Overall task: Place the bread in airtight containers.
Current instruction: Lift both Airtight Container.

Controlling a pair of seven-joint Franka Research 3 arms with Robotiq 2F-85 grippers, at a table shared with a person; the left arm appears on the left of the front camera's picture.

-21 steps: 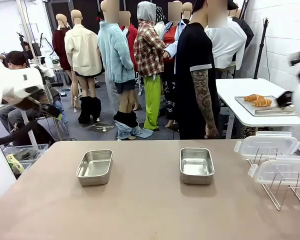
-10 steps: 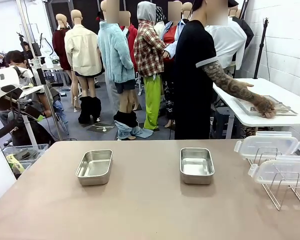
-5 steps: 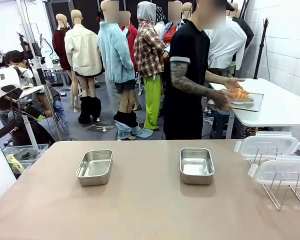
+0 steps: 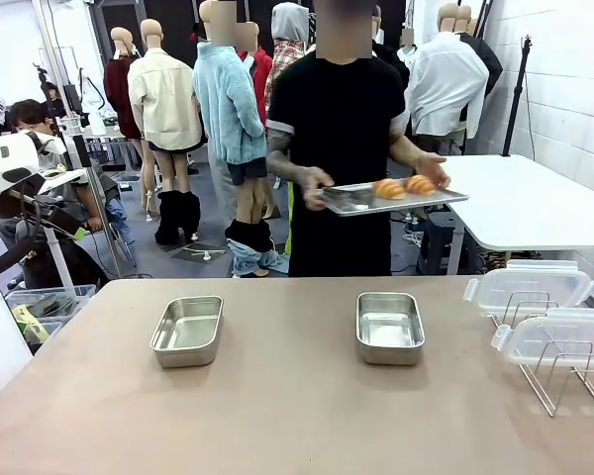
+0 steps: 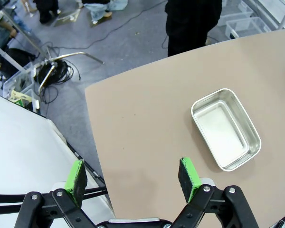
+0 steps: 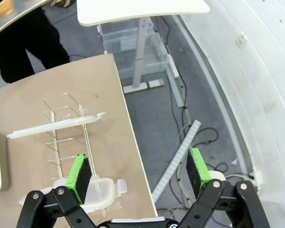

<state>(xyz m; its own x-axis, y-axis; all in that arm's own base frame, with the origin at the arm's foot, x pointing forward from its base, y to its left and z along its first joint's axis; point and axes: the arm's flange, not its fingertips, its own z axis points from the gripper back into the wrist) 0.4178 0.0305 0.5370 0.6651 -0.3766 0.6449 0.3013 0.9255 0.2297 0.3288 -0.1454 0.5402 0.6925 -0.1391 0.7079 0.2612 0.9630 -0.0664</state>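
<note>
Two golden-brown croissants, the bread, lie on a flat metal tray that a person holds in both hands at the far side of the table. Two empty steel containers sit on the table, one at the left and one right of centre. My left gripper hangs open high above the table's left edge, with the left container ahead of it to the right. My right gripper is open above the table's right edge, nothing between its pads.
A wire rack at the table's right end carries two clear lids; the rack also lies below my right gripper. A white side table stands behind on the right. Part of my left arm shows at the left edge.
The person has lifted the tray of croissants off the white side table and turned to face my table with it. Both grippers have moved sideways, but neither has changed its opening.
</note>
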